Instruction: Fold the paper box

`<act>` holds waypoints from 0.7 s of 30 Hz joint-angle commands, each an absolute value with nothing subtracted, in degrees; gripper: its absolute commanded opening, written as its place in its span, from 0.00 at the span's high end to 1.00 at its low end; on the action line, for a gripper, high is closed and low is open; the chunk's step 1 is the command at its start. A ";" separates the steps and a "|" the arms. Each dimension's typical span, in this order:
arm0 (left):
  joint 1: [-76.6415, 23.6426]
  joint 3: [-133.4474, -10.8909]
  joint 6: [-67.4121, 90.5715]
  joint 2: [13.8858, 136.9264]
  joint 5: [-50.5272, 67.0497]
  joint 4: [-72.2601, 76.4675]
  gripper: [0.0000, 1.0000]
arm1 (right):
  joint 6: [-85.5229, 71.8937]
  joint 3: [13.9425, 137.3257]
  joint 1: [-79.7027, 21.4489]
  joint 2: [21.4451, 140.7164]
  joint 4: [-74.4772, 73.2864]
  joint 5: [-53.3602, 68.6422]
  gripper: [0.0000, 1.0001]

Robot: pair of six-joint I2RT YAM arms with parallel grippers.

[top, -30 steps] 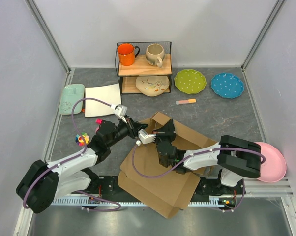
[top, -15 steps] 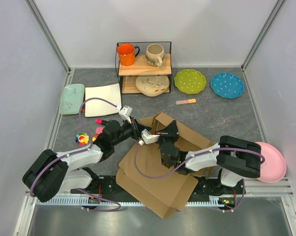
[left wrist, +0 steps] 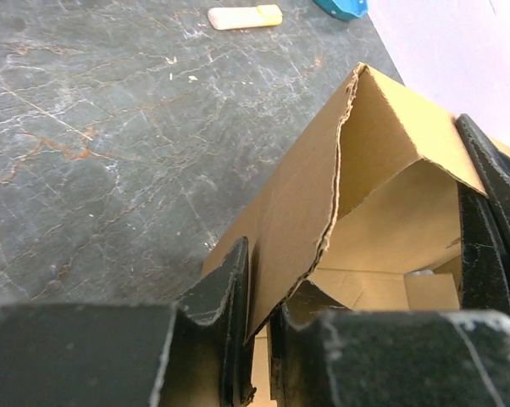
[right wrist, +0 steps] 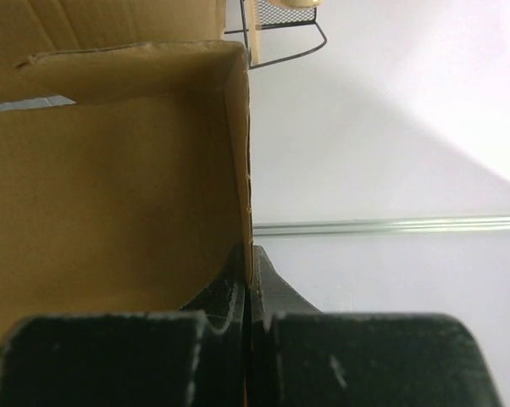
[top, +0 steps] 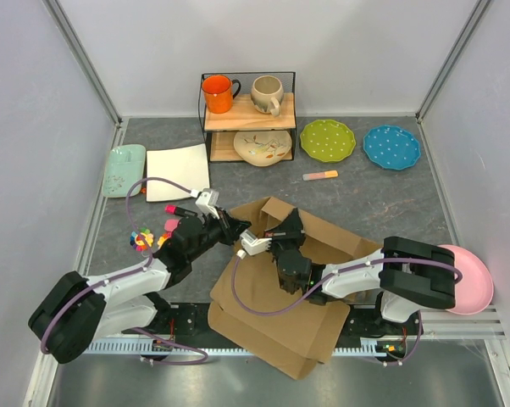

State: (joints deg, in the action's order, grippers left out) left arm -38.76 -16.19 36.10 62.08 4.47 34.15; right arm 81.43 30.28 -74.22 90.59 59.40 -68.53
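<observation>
The box point(top: 282, 318) lies half folded on the table point(top: 382, 195), lower middle of the top view, one flap raised at its far corner. The left gripper point(left wrist: 257, 292) is clenched on that flap's ragged edge. The right gripper point(right wrist: 248, 270) pinches a neighbouring wall's edge.

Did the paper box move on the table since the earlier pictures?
Yes, a little. Judged against the slotted rail along the table's near edge, the nearest corner of the paper box has slid to the right.
</observation>
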 commanded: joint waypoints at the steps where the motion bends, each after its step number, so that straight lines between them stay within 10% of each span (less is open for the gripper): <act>1: -38.76 -13.71 35.16 63.54 -3.33 38.57 0.88 | 86.04 33.39 -72.95 91.23 63.98 -69.44 1.00; 21: -38.67 -16.87 28.49 76.38 -11.51 58.10 0.91 | 51.61 38.14 -69.43 86.58 36.50 -69.17 0.88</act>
